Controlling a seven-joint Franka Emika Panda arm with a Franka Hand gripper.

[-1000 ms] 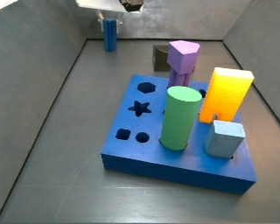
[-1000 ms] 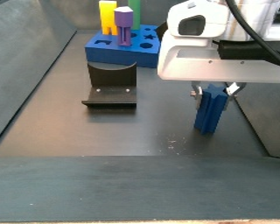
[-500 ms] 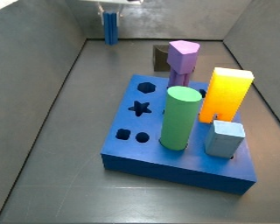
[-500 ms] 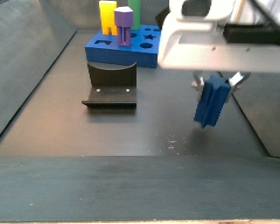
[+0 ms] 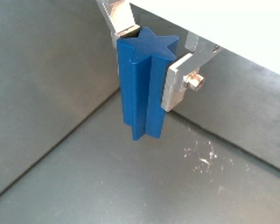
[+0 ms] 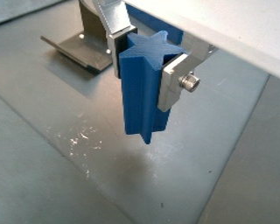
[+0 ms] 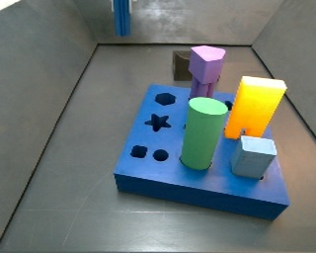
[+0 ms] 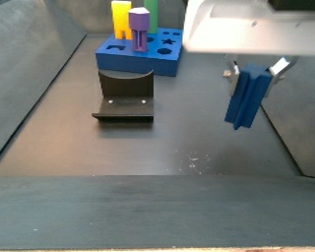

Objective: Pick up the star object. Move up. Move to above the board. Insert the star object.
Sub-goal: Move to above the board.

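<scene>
A robot test lab: a bare grey-walled bin with a dark worktop [image 8: 68, 148], the fixture [image 8: 125, 101] and the board [image 7: 161, 158] of coloured pegs, the end effector [image 8: 252, 71] raised over it.

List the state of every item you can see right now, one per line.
End effector: shut on the star object, raised above the floor.
Star object: held upright, clear of the floor.
Board: star hole empty.
Green cylinder: standing in the board.
Fixture: on the floor, holding nothing.

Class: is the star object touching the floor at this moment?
Apart. In a side view the star object, clamped in the gripper, hangs with bare floor visible below its lower end.
</scene>
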